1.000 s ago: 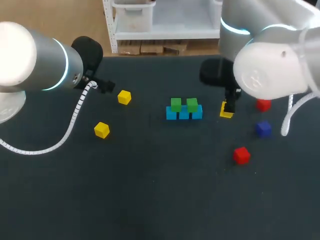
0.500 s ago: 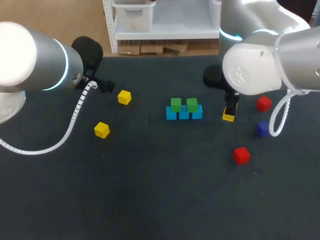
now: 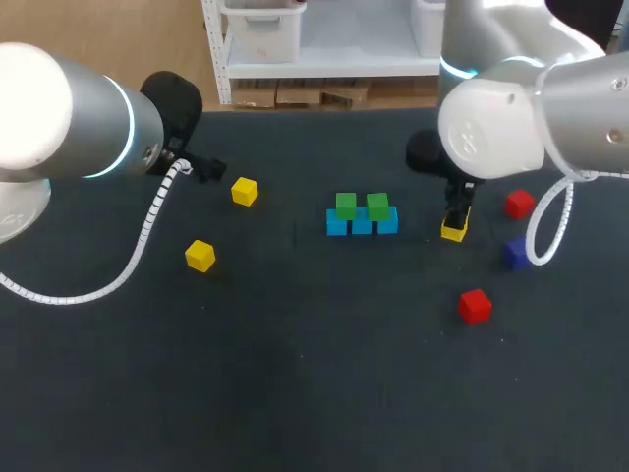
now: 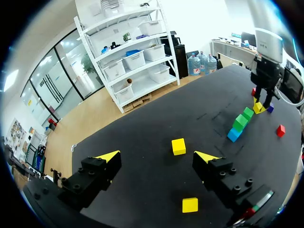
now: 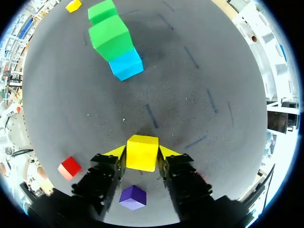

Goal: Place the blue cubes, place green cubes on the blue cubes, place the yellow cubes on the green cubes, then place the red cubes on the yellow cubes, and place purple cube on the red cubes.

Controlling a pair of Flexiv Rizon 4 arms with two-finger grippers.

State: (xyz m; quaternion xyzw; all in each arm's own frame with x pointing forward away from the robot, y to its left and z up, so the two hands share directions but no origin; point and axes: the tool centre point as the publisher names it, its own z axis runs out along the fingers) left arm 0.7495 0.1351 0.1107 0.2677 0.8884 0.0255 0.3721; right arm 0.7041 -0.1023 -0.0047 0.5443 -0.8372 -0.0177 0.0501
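**Head view with both wrist views.** The landmark is the row of blue cubes (image 3: 362,224) near the middle of the dark table (image 3: 295,393). Two green cubes (image 3: 346,206) sit side by side on top of this row.

- **Right arm.** The right gripper (image 3: 455,222) stands just beside the row on the right arm's side, apart from it. It is pinching a yellow cube (image 3: 453,233).
  - In the right wrist view this cube (image 5: 141,152) fills the gap between the two yellow-tipped fingers (image 5: 115,153), with one finger flat against each opposite face.
  - The blue and green cubes (image 5: 116,45) lie ahead of the fingers.
  - It cannot be told whether the held cube rests on the table or hangs just above it.
- **Loose cubes on the right arm's side.** All three lie farther from the row than the right gripper does.
  - A red cube (image 3: 519,205) lies level with the row.
  - A purple cube (image 3: 515,253) lies nearer the robot, partly crossed by the arm's white cable.
  - A second red cube (image 3: 475,305) lies nearer the robot again, well apart from the row.
- **Left arm.** The left gripper (image 4: 157,156) is well apart from the row on the left arm's side. Its fingers are spread wide and hold nothing.
  - A second yellow cube (image 4: 178,146) lies on the table ahead of the gap between the fingers and touches neither. In the head view it lies between the left gripper and the row.
  - A third yellow cube (image 3: 200,256) lies farther from the row than the second and nearer the robot.
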